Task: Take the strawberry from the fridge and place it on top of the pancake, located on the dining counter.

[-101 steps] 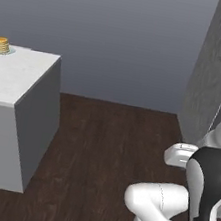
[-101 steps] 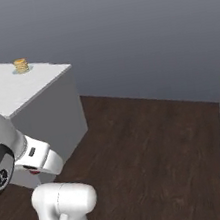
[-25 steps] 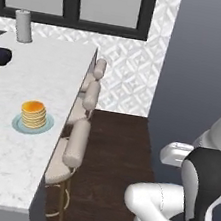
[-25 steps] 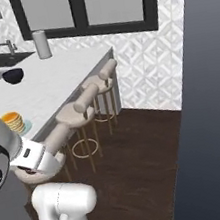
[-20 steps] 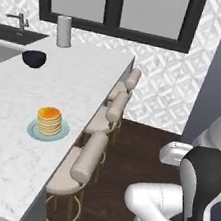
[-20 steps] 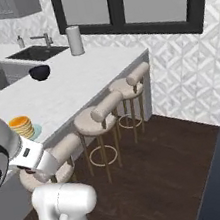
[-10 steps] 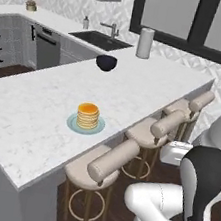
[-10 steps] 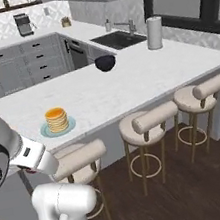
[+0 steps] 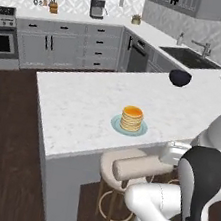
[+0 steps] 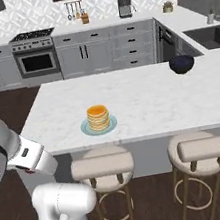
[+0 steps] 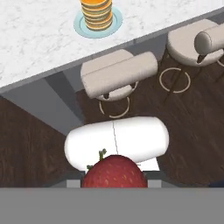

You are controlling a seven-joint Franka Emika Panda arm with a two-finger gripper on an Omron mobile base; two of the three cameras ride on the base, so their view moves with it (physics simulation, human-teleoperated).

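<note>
Carry step, fetch part looks done: the strawberry (image 11: pixel 114 171) sits at the bottom of the hand view, right where the fingertips come up, so the gripper (image 11: pixel 114 181) is pinching it, jaws pressed in on the fruit with the tips themselves hidden behind it. The arm is tucked in front of the base, not yet over the counter. The pancake (image 9: pixel 132 118) stack sits on its pale plate (image 9: pixel 116 125) on the dining counter (image 9: pixel 84 98), near the front edge that faces the robot, toward the left end of that edge, well apart from the dark bowl (image 9: pixel 180 78) toward the far right corner. From the right base view the pancake (image 10: pixel 98 117) is just behind the edge, above the left stool (image 10: pixel 102 167); a second stool (image 10: pixel 206 151) stands to its right. In the hand view the stack (image 11: pixel 96 13) is at the top, past a stool (image 11: pixel 117 79), so the fruit is still well short of it and higher than the countertop. Next move, my read: keep the hand above the counter edge, reach forward over the stool until the strawberry hangs over the stack's syrupy top, lower close, then let go. Risks: clipping the stool back or counter edge on the way over; a round fruit rolling off if dropped from high or off-centre.
</note>
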